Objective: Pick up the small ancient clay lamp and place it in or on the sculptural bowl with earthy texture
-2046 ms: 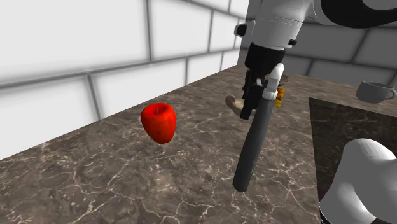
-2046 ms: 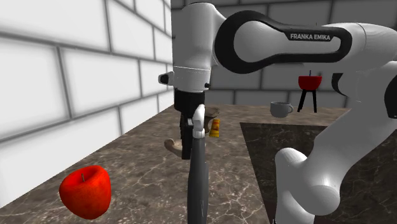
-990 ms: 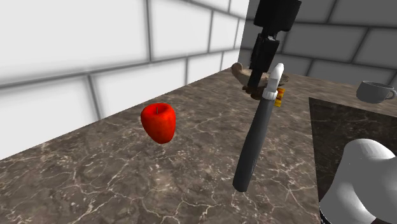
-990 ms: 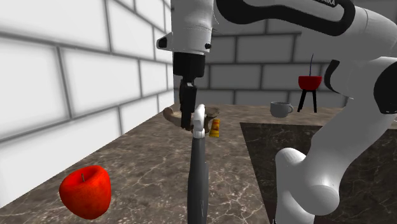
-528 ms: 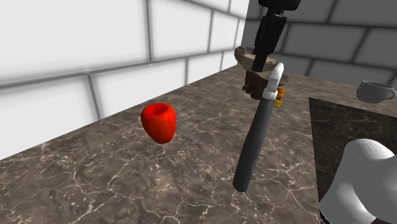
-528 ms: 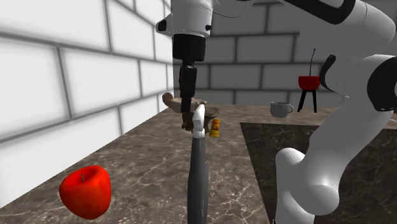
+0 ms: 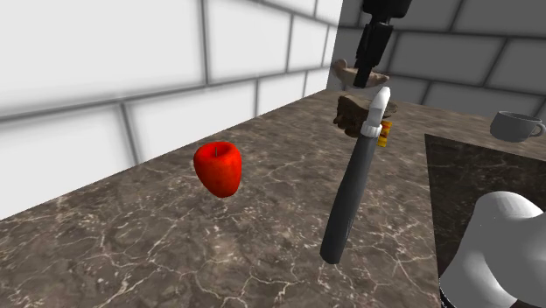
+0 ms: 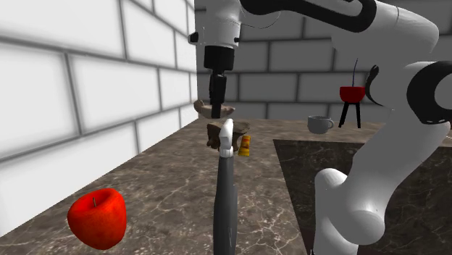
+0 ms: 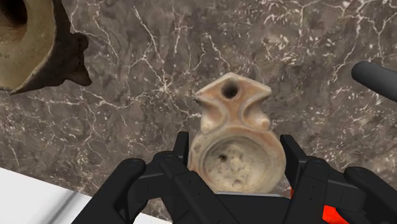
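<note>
End effector [image 9: 234,153] pinches a pale clay lamp [image 9: 233,127] across its round body, black fingers [image 9: 181,156] pressed to either side; the spout with its hole juts out past the fingertips. Lamp hangs in the air, well clear of the brown marbled tabletop [image 9: 159,95]. Below the end effector and off to one side sits the rough brown bowl [image 9: 32,44], ragged-edged, resting on the tabletop. In the wrist view bare marble, not the bowl, lies straight under the lamp, while both exterior views put the bowl just beneath it. Well apart from the bowl, nearer the exterior cameras, a tall dark grey bottle [image 7: 346,206] with a white top leans at a slant, and a small orange-and-yellow thing [image 8: 246,145] sits close behind its top. Farther out from the end effector, a red apple [image 7: 218,168] rests on the tabletop near the white tiled wall [image 7: 105,61]. Well apart on the other side, past a darker slab, stand a grey cup [image 7: 516,127] and a red bowl on dark legs [image 8: 353,98].
</note>
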